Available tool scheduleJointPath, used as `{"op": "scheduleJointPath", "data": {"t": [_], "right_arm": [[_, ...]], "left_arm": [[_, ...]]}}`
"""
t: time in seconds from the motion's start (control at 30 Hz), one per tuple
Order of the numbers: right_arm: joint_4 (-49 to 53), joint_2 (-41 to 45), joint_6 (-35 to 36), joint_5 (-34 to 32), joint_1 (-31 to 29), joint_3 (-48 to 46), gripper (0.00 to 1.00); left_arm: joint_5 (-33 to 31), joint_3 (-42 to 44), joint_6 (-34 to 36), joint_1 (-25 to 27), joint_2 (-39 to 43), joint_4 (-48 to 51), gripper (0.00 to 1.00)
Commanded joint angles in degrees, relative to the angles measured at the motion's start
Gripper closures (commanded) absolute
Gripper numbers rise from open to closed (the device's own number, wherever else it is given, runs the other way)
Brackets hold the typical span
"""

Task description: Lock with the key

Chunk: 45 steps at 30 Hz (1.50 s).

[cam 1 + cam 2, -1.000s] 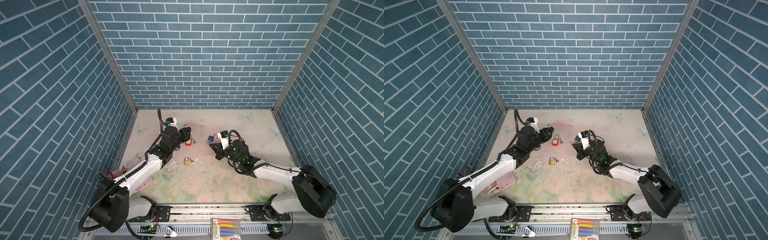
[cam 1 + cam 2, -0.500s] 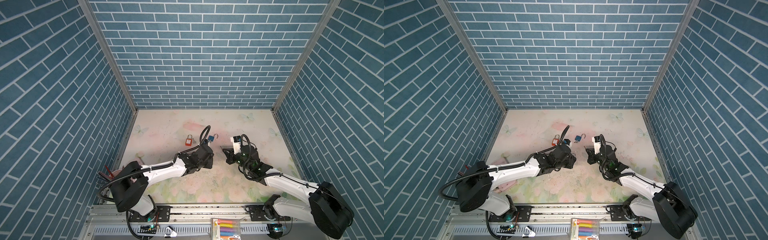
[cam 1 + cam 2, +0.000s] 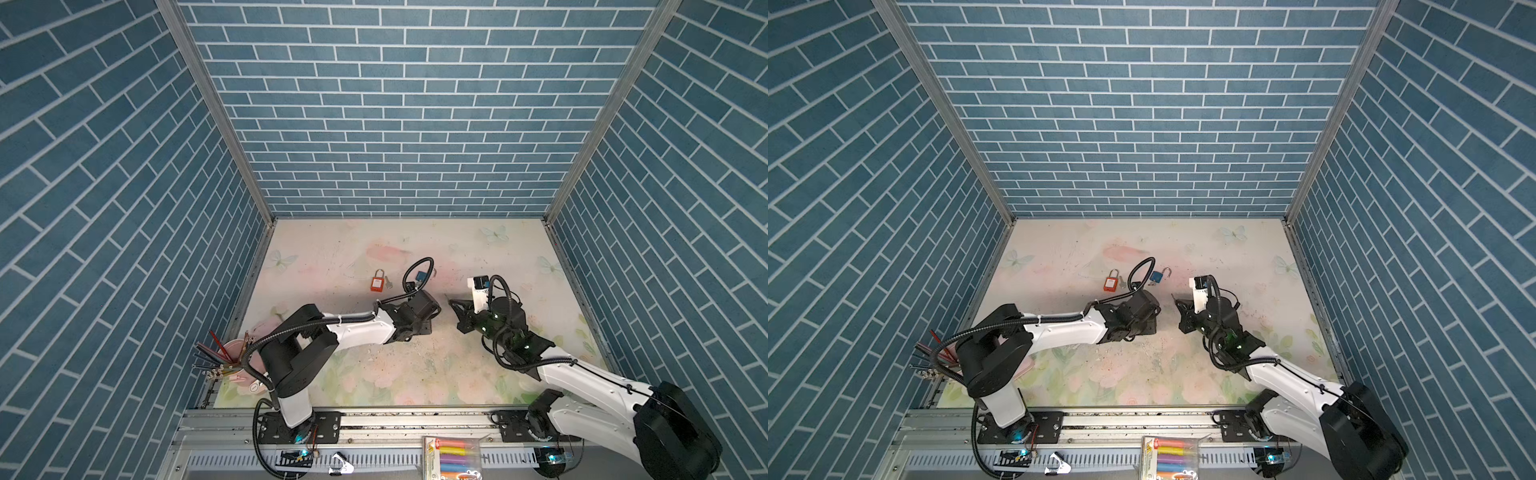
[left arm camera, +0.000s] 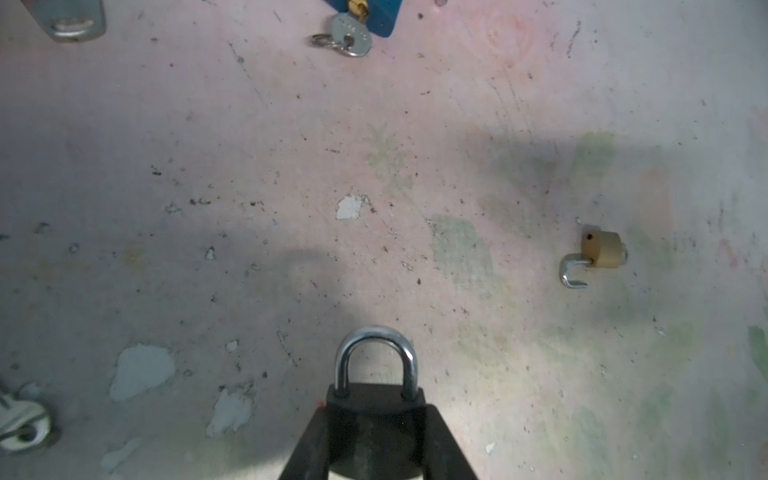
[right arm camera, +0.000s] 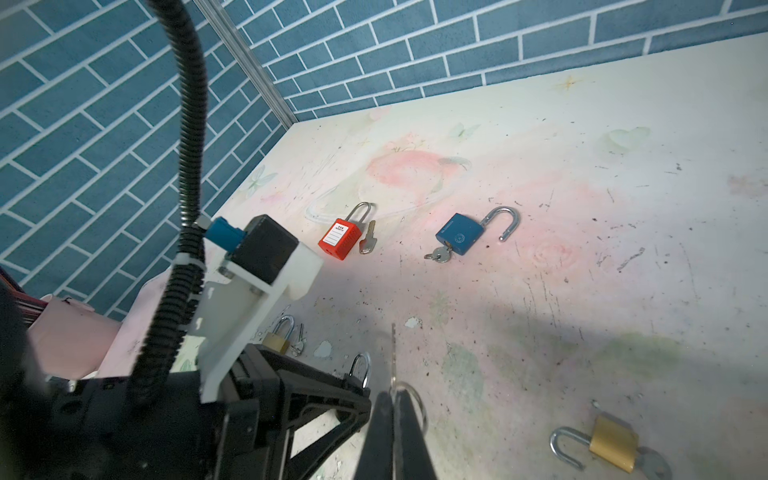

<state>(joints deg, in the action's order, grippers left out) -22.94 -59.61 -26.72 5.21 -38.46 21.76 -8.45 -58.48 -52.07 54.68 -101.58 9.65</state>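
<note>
Padlock [image 4: 376, 401], black-bodied with silver shackle, likely dense and slick, is gripped by its flanks in your left end effector [image 4: 376, 415] over the tabletop [image 4: 457, 124]; your right end effector [image 5: 392, 415] pinches the thin silver key [image 5: 393, 353], prone to twisting.

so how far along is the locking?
Done: left gripper grips the black padlock, shackle seated; right gripper pinches the key. In hand: the grippers face each other with a gap, key blade bare. Left: set down the padlock and the key.
</note>
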Motion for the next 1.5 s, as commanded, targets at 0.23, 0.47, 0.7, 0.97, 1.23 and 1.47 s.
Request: {"op": "scheduleJointPath", "data": {"t": [0.23, 0.47, 0.7, 0.97, 1.23, 1.47], "right_arm": [[-1.1, 5.2, 1.2, 0.0, 0.4, -3.2, 1.0], [-2.2, 4.7, 1.9, 0.6, 0.9, -3.9, 1.0], [-2.1, 3.9, 1.4, 1.0, 1.3, -3.4, 1.0], [0.7, 2.9, 1.0, 1.0, 2.4, -1.0, 1.0], [6.3, 0.3, 1.0, 5.7, 2.4, 3.8, 1.0], [9.6, -7.8, 1.0, 11.9, 1.4, 7.8, 1.0]], "left_arm": [[-3.8, -2.3, -7.9, 0.3, -3.1, 6.2, 0.83], [-4.1, -5.1, -5.7, 0.5, -5.4, 7.7, 0.69], [-5.8, -6.7, -3.3, 0.6, -5.3, 9.4, 0.52], [-9.4, -9.3, 1.3, 0.7, -0.9, 10.8, 0.43], [-13.8, -9.4, 15.3, -1.1, 11.3, 6.8, 0.33], [2.1, 7.3, 24.0, -15.5, 30.0, -8.8, 0.26]]}}
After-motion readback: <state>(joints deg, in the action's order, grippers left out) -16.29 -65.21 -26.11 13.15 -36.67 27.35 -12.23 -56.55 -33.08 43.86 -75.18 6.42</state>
